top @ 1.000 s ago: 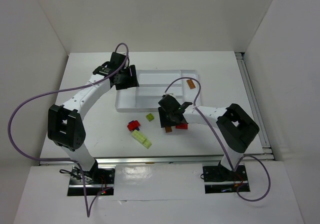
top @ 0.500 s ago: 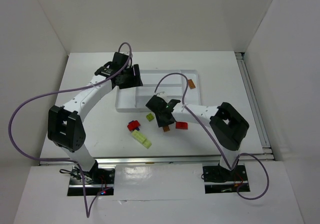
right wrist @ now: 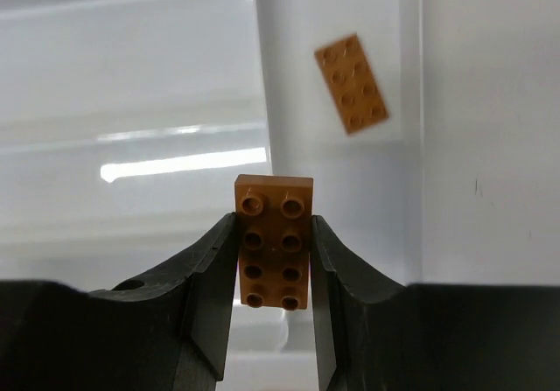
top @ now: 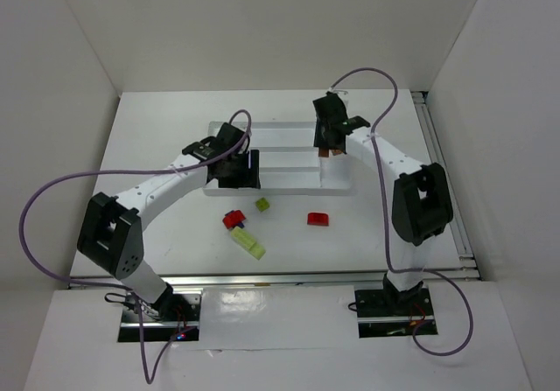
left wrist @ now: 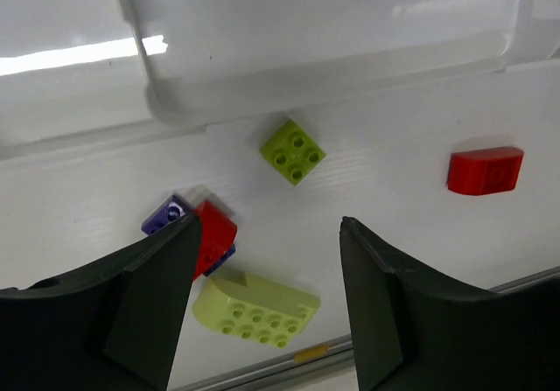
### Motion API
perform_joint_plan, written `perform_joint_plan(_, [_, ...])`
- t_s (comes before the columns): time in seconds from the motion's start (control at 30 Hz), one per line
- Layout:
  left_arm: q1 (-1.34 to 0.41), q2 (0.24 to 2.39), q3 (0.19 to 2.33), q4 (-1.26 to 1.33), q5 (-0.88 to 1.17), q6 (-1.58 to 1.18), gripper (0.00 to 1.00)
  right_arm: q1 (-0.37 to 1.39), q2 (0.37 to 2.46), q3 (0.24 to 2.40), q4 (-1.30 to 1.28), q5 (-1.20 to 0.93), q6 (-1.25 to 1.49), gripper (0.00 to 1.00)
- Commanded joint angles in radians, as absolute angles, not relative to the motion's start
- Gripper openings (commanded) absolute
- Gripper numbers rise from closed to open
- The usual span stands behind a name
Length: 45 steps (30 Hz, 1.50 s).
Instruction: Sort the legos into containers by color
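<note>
An orange brick [right wrist: 274,242] is clamped between the right fingers [right wrist: 206,273], one finger pressed against each long side and the studded face turned toward the wrist camera. It is held in the air above the far right part of the white tray [top: 289,184]. In the right wrist view it hangs over the thin wall at the left edge of a short compartment [right wrist: 394,198]. A second orange brick [right wrist: 352,84] lies flat in that compartment, studs up and turned at a slant, well apart from the held one.

The left fingers [left wrist: 140,312] are kept apart with nothing between them, and are seen above the near left part of the tray, by its front wall. Below them, four groups of bricks are left on the table [top: 175,129], in front of the tray. A small yellow-green brick [left wrist: 292,152] lies nearest the tray wall without touching it. A red brick [left wrist: 213,232] is seen touching a purple brick [left wrist: 164,218], both partly hidden behind the left-hand finger. A long yellow-green brick [left wrist: 255,308] lies just beside that pair, toward the near edge of the table. A second red brick [left wrist: 485,171] lies alone, well off to the right.
</note>
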State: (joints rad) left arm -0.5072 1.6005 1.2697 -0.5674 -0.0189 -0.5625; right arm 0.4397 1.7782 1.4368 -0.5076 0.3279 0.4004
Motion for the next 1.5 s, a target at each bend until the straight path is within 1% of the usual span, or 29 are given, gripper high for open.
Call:
perform_joint_plan(0.0, [-0.526, 1.534, 1.244, -0.600, -0.040, -0.603, 0.75, 0.408, 1.903, 1.531, -0.440, 0.337, 0.360, 0.25])
perform_joint_plan(0.13, [-0.572, 1.534, 1.204, -0.646, -0.060, -0.614, 0.81, 0.374, 1.985, 1.569, -0.417, 0.367, 0.379, 0.28])
perform_joint_plan(0.27, [-0.583, 1.533, 1.195, -0.680, -0.129, -0.614, 0.82, 0.353, 2.019, 1.612, -0.417, 0.376, 0.379, 0.31])
perform_joint_plan(0.3, [-0.583, 1.532, 1.184, -0.680, -0.146, -0.624, 0.86, 0.353, 2.019, 1.612, -0.417, 0.376, 0.379, 0.34])
perform_joint_plan(0.33, [-0.583, 1.516, 1.184, -0.680, -0.146, -0.624, 0.86, 0.353, 2.019, 1.612, -0.417, 0.376, 0.379, 0.39])
perform_joint_plan(0.37, [-0.583, 1.516, 1.184, -0.680, -0.159, -0.624, 0.87, 0.353, 2.019, 1.612, -0.417, 0.385, 0.379, 0.55])
perform_joint_plan(0.4, [-0.583, 1.502, 1.184, -0.693, -0.173, -0.624, 0.87, 0.353, 2.019, 1.612, -0.417, 0.385, 0.379, 0.58])
perform_joint_plan(0.43, [-0.583, 1.502, 1.184, -0.693, -0.182, -0.624, 0.90, 0.353, 2.010, 1.612, -0.417, 0.385, 0.379, 0.60])
perform_joint_plan(0.47, [-0.583, 1.502, 1.175, -0.707, -0.183, -0.624, 0.90, 0.353, 1.988, 1.603, -0.426, 0.385, 0.379, 0.62])
perform_joint_plan(0.57, [-0.572, 1.502, 1.149, -0.718, -0.204, -0.624, 0.90, 0.353, 1.905, 1.530, -0.402, 0.385, 0.379, 0.62])
perform_joint_plan(0.6, [-0.562, 1.502, 1.149, -0.718, -0.204, -0.624, 0.88, 0.362, 1.882, 1.484, -0.402, 0.385, 0.379, 0.64])
perform_joint_plan(0.63, [-0.561, 1.502, 1.135, -0.718, -0.204, -0.624, 0.88, 0.362, 1.862, 1.465, -0.387, 0.394, 0.379, 0.68])
perform_joint_plan(0.67, [-0.561, 1.502, 1.135, -0.718, -0.204, -0.624, 0.88, 0.362, 1.833, 1.456, -0.397, 0.394, 0.379, 0.69])
perform_joint_plan(0.77, [-0.552, 1.493, 1.135, -0.718, -0.204, -0.634, 0.87, 0.362, 1.768, 1.416, -0.420, 0.371, 0.379, 0.69])
perform_joint_plan(0.9, [-0.541, 1.493, 1.155, -0.718, -0.215, -0.634, 0.87, 0.434, 1.642, 1.251, -0.462, 0.342, 0.391, 0.70])
perform_joint_plan(0.93, [-0.526, 1.493, 1.155, -0.718, -0.215, -0.634, 0.87, 0.461, 1.616, 1.215, -0.474, 0.325, 0.403, 0.72])
perform_joint_plan(1.0, [-0.502, 1.493, 1.183, -0.718, -0.215, -0.612, 0.86, 0.494, 1.531, 1.145, -0.509, 0.304, 0.452, 0.85])
perform_joint_plan(1.03, [-0.493, 1.493, 1.183, -0.718, -0.215, -0.612, 0.86, 0.509, 1.505, 1.074, -0.518, 0.286, 0.469, 0.86])
perform_joint_plan(1.07, [-0.474, 1.493, 1.198, -0.718, -0.215, -0.600, 0.86, 0.538, 1.481, 1.042, -0.518, 0.264, 0.491, 0.91])
perform_joint_plan(1.1, [-0.474, 1.493, 1.210, -0.718, -0.215, -0.600, 0.86, 0.551, 1.436, 0.985, -0.534, 0.249, 0.527, 0.93])
perform_joint_plan(1.17, [-0.459, 1.482, 1.210, -0.718, -0.206, -0.600, 0.86, 0.589, 1.396, 0.939, -0.548, 0.223, 0.555, 0.93])
perform_joint_plan(1.3, [-0.449, 1.473, 1.220, -0.699, -0.183, -0.591, 0.86, 0.660, 1.313, 0.844, -0.508, 0.134, 0.506, 0.90])
perform_joint_plan(1.33, [-0.449, 1.473, 1.220, -0.699, -0.172, -0.591, 0.86, 0.660, 1.313, 0.835, -0.508, 0.117, 0.506, 0.88])
perform_joint_plan(1.4, [-0.449, 1.496, 1.220, -0.699, -0.160, -0.591, 0.85, 0.670, 1.339, 0.834, -0.508, 0.086, 0.497, 0.88])
perform_joint_plan(1.43, [-0.449, 1.496, 1.220, -0.687, -0.160, -0.580, 0.85, 0.670, 1.356, 0.834, -0.508, 0.074, 0.497, 0.91])
perform_joint_plan(1.47, [-0.449, 1.496, 1.229, -0.687, -0.160, -0.580, 0.85, 0.670, 1.374, 0.834, -0.521, 0.074, 0.497, 0.91])
